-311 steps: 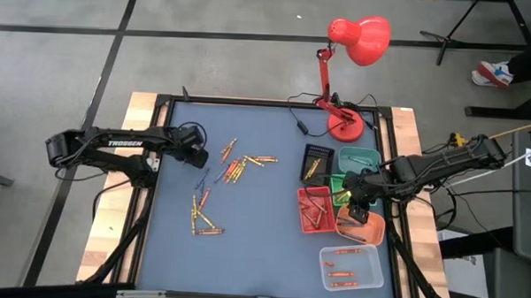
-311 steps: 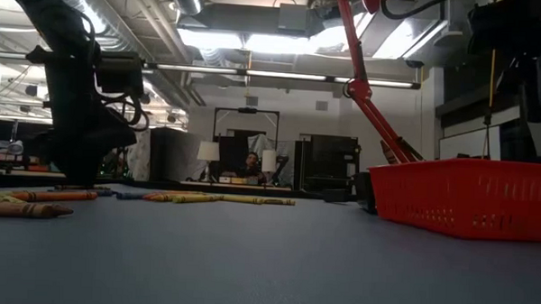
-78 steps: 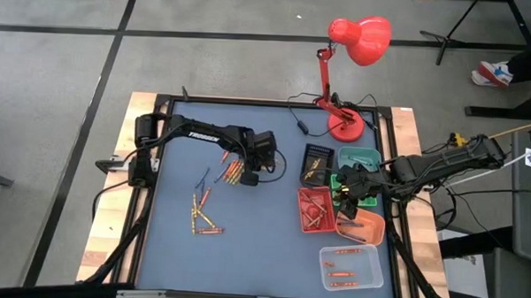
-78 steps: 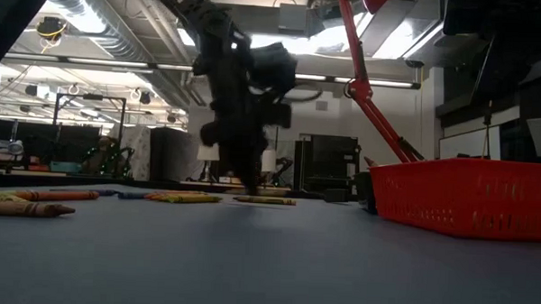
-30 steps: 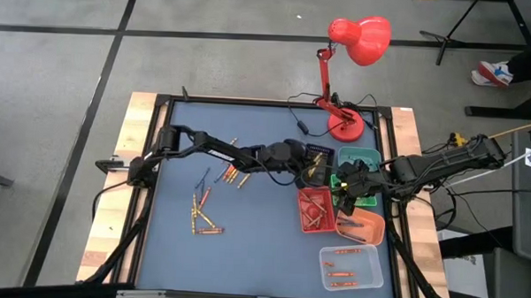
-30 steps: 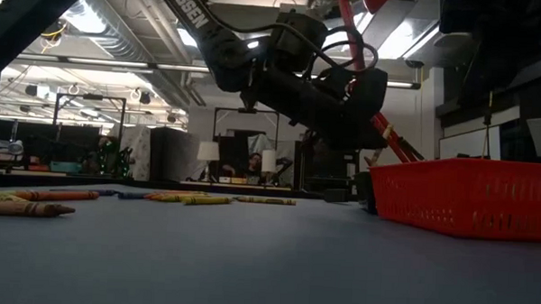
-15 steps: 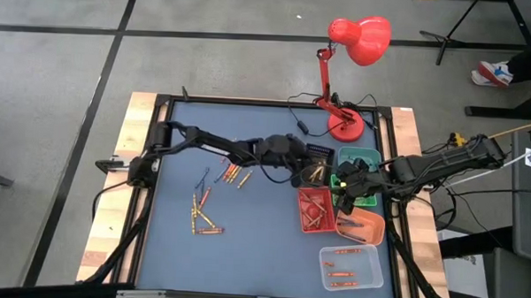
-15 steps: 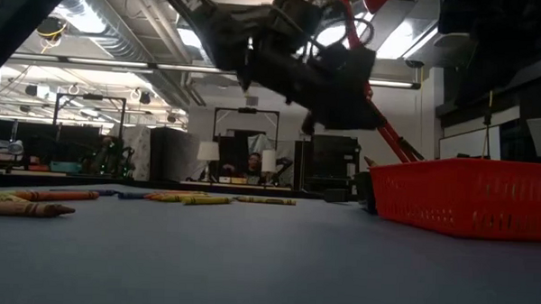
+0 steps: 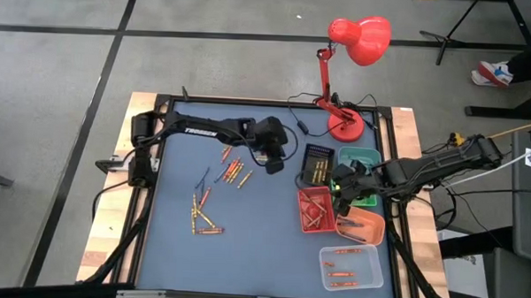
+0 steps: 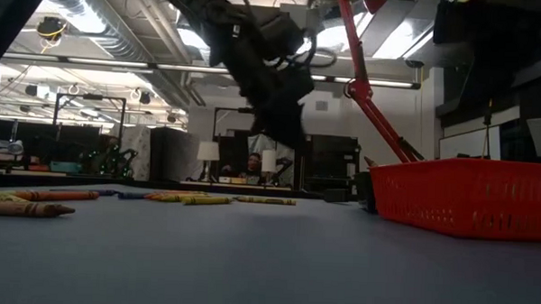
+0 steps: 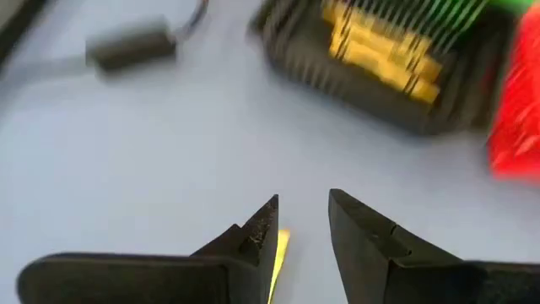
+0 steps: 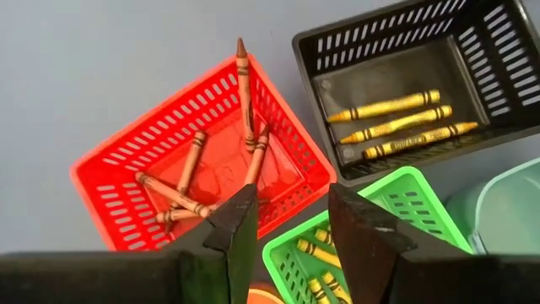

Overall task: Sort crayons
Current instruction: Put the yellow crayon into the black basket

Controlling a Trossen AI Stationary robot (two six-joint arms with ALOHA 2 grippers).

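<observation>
My left gripper (image 9: 277,160) (image 11: 302,226) hangs open above the blue mat, left of the black tray (image 9: 316,163) that has yellow crayons (image 11: 380,46) in it. A yellow crayon tip (image 11: 281,247) shows on the mat just behind one fingertip. Loose crayons (image 9: 234,172) lie flat on the mat left of the gripper, with more (image 9: 201,216) nearer the front. My right gripper (image 9: 342,192) (image 12: 291,221) is open above the red tray (image 12: 211,160) and the green tray (image 12: 371,228), and nothing is between its fingers.
A teal tray (image 9: 359,158), an orange tray (image 9: 364,227) and a clear tray (image 9: 351,267) stand at the right. The red desk lamp (image 9: 346,125) and its cord (image 9: 297,125) are at the far edge. The mat's middle and near left are bare.
My left gripper has drawn back from over the black tray toward the table's left edge, risen a little and tipped to point more steeply down.
</observation>
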